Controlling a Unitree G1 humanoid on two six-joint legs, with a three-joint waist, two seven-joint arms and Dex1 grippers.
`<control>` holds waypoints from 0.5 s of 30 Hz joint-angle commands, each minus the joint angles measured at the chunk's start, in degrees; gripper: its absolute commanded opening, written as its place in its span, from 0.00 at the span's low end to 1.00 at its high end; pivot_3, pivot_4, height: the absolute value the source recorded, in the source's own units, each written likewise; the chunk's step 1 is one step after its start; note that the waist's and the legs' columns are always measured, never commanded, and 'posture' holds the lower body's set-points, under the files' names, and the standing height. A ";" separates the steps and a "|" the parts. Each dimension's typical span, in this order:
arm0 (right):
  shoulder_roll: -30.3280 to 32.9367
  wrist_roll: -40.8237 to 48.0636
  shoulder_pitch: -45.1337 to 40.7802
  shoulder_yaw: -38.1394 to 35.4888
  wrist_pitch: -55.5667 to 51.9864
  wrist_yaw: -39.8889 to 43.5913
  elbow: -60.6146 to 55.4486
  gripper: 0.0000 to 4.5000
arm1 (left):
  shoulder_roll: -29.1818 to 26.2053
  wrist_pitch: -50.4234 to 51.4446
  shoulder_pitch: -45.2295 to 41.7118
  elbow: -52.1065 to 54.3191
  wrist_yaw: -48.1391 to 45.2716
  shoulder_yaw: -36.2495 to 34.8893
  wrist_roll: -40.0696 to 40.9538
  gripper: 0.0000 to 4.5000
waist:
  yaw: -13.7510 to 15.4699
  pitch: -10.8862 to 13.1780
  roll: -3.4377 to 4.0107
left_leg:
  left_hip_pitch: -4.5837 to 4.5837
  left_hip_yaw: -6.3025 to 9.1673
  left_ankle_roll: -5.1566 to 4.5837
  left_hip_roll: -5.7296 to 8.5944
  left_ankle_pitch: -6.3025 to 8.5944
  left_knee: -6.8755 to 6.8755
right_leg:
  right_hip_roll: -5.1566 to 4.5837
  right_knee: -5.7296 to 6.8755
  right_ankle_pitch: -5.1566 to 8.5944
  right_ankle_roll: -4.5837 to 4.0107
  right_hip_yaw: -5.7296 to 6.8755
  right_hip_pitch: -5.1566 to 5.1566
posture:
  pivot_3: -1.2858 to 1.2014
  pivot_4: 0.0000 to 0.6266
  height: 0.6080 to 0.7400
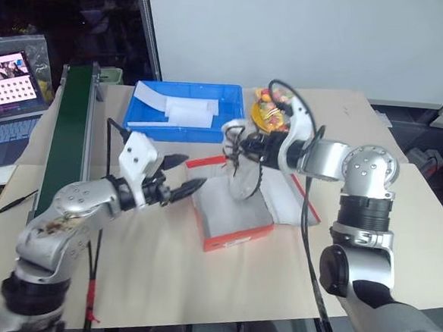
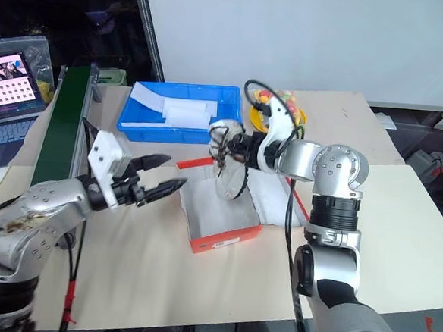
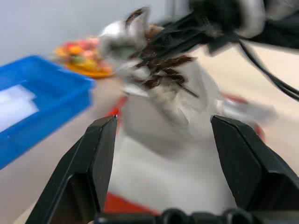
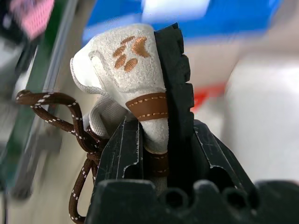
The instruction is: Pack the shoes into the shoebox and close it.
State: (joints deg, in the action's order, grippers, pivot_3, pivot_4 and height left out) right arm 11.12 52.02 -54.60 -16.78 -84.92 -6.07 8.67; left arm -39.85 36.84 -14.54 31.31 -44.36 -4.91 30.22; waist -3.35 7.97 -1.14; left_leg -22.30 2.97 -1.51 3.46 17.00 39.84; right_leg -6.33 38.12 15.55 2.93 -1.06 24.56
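Left claw (image 1: 180, 186) spread empty at nine o'clock of the shoebox (image 1: 236, 226), right claw (image 4: 156, 140) pinching a soft, light shoe (image 1: 242, 167) by its middle.

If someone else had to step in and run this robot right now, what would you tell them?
Right gripper: shut on a shoe, holding it sole-out over the open shoebox.
Left gripper: open, empty, beside the box's left edge.
Box: on the table, lid open, white paper inside, no shoe lying in it that I can see. I cannot spot the second shoe.
Left: lower this shoe in, add the other, close the lid.
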 commanded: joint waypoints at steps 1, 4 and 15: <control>-1.06 -0.29 0.85 -2.85 -5.42 -0.41 -3.15 0.19 | -2.51 -7.30 0.50 -0.78 -6.64 2.10 -1.80 0.76 | 0.55 0.00 0.00 | 0.01 0.03 0.00 -0.02 0.00 0.00 | 0.00 -0.01 0.00 0.00 0.05 -0.02 | 0.52 0.24 0.88; 0.62 -0.77 4.65 0.24 -7.50 0.33 -5.00 0.19 | -2.39 -8.81 0.62 -0.89 -8.04 3.41 -1.72 0.76 | 1.06 0.00 0.01 | -0.01 0.05 -0.04 0.02 0.03 0.00 | -0.04 -0.01 0.00 0.00 0.08 -0.02 | 0.52 0.24 0.88; 11.20 -4.66 5.99 10.60 -7.37 7.76 -7.64 0.19 | -1.11 -8.55 1.68 0.97 -6.86 4.96 -1.25 0.76 | 0.69 0.01 0.01 | 0.01 0.00 -0.14 0.04 0.08 0.01 | -0.07 -0.04 0.00 0.00 0.09 -0.05 | 0.52 0.24 0.88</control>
State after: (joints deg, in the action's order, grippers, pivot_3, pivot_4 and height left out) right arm 21.26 48.10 -46.55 -7.20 -92.05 -0.48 3.54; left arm -41.13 28.82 -13.03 30.42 -51.75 0.20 28.64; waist -2.66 7.98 -1.13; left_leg -22.29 2.97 -1.64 3.50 17.08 39.86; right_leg -6.41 38.08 15.55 2.93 -0.98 24.50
